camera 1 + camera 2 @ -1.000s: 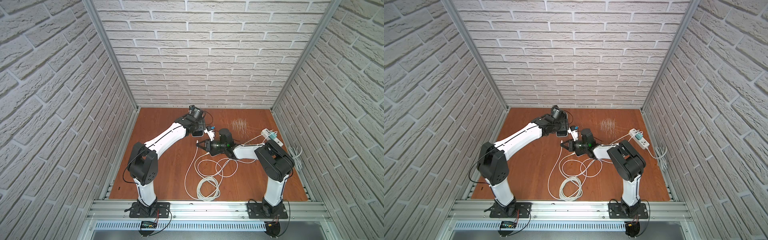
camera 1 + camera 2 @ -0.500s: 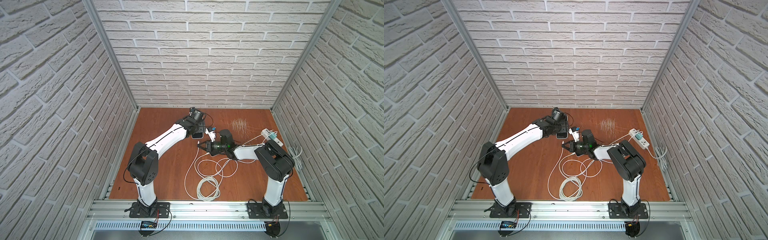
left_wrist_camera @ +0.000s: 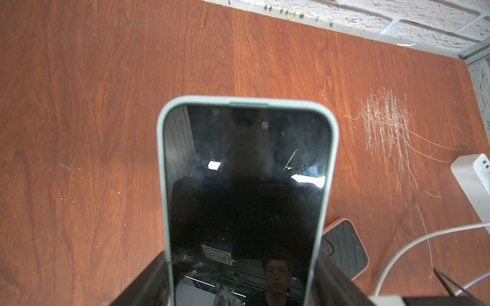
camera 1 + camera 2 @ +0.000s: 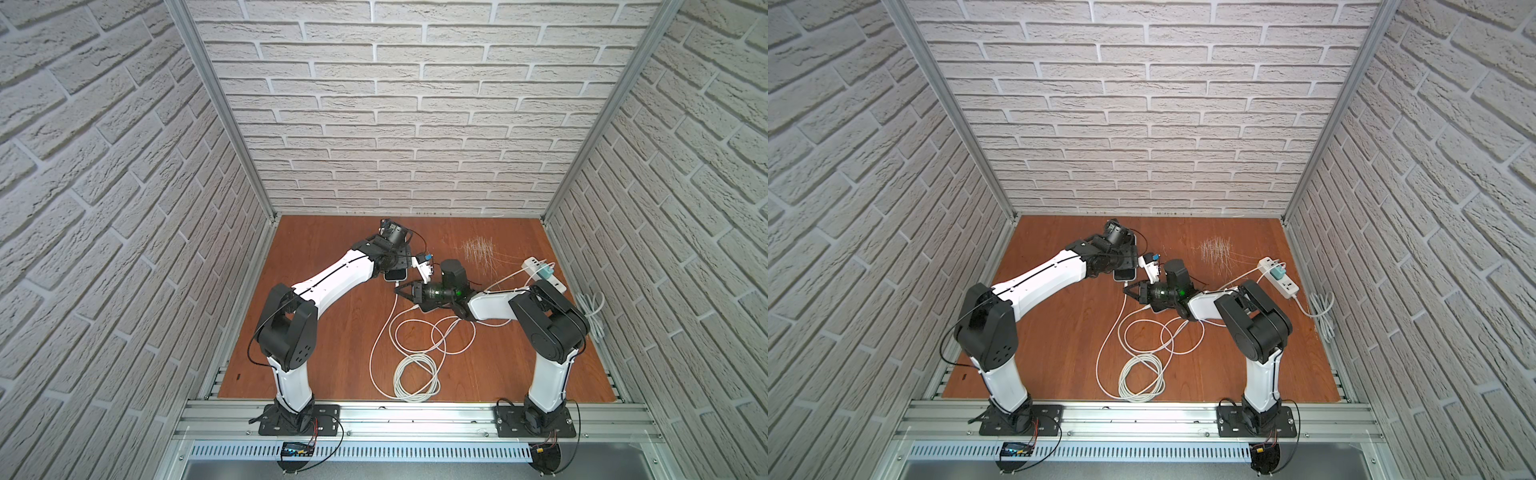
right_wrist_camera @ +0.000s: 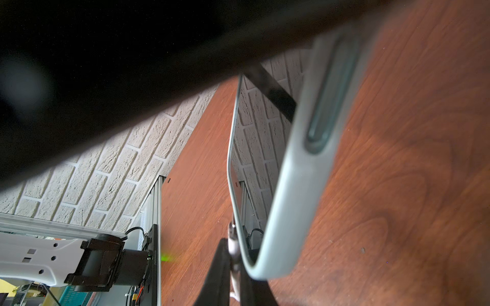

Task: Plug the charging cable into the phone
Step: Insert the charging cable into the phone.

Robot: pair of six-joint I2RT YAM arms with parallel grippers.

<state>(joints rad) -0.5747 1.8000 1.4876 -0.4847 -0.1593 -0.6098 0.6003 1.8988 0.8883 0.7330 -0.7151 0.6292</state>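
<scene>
- Phone point(image 3: 246, 185) in a pale green case is gripped by its sides in the left end effector point(image 3: 241, 276), above the tabletop point(image 3: 79, 132).
- White charging cable point(image 4: 384, 332) is pinched near its plug point(image 5: 232, 239) by the clenched right end effector point(image 4: 402, 289).
- Plug seems to be just beside the phone's edge; contact is blurred.
- Slack is coiled on the tabletop, and a pink-cased phone point(image 3: 344, 247) is laid nearby.

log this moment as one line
left gripper: shut on phone | right gripper: shut on cable | plug at phone's edge, seating unclear
</scene>
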